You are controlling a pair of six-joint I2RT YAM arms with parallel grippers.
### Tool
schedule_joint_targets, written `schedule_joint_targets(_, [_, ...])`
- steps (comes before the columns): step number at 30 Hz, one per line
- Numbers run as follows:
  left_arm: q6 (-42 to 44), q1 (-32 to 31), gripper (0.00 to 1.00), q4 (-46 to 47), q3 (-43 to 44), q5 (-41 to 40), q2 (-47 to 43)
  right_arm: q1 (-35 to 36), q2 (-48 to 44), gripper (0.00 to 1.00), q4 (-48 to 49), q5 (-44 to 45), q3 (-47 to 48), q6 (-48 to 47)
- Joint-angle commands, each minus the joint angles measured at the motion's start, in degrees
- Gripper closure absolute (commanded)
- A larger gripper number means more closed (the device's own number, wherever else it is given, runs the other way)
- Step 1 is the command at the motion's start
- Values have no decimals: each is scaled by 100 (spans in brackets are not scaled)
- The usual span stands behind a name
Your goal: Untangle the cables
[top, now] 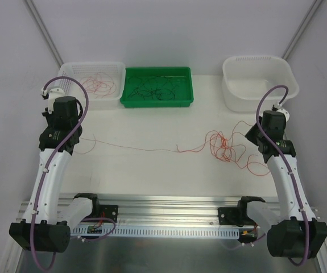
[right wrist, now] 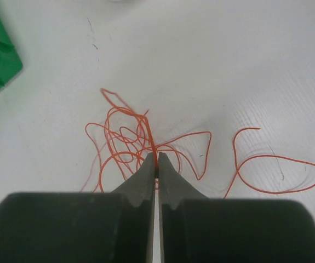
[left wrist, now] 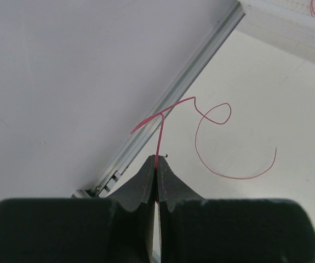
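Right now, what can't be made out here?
- Left wrist: where the red wire runs past the left gripper; the gripper hides it.
- Right wrist: which strand of the orange tangle the right gripper pinches; it covers the near loops.
- Top view: dark wires in the green tray, too thin to count.
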Motion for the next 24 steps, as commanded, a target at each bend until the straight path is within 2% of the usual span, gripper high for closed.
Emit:
schedule_joint_targets(1, [195, 62, 100, 206, -48, -497, 29, -98, 58, 99, -460, -281, 604, -169])
schedule_joint_targets(3, [177, 53, 100, 215, -57, -217, -6, -81, 261, 99, -566, -561, 701, -301])
schedule_joint_targets(9, [72, 53, 100, 329, -381, 864, -86, 437, 665, 96, -620, -476, 193, -346])
schedule_joint_targets(11, [72, 53, 98, 338, -496, 1415, -77, 640, 744, 83, -576, -475, 78, -345])
schedule_joint_targets(13, [19, 53, 92, 338, -584, 1891, -77, 902, 868, 65, -558, -432, -19, -389])
schedule_joint_targets(14, [10, 53, 88, 338, -619, 2207, -51, 1008, 894, 61, -558, -379, -28, -407])
schedule_joint_targets(15, [1, 53, 79, 338, -698, 2802, -50, 1114, 912, 57, -558, -265, -28, -433])
schedule_joint_targets(16, [1, 53, 74, 338, -742, 3104, -50, 1298, 921, 51, -575, -212, -37, -468])
schedule_joint_targets(18, [-8, 44, 65, 347, -830, 3726, -24, 1448, 894, 48, -619, -142, -19, -495])
schedule_joint_targets(19, [36, 27, 54, 347, -865, 3931, -15, 1597, 833, 44, -637, -124, -19, -512])
schedule_joint_targets(21, [211, -105, 43, 347, -909, 4413, 11, 1729, 737, 39, -637, -115, -19, -556])
schedule_joint_targets(22, [299, -201, 29, 355, -910, 4616, 11, 1843, 675, 35, -655, -132, -19, -574])
schedule_joint_targets(24, [614, -403, 19, 382, -918, 5021, 2, 1932, 517, 32, -663, -228, -19, -662])
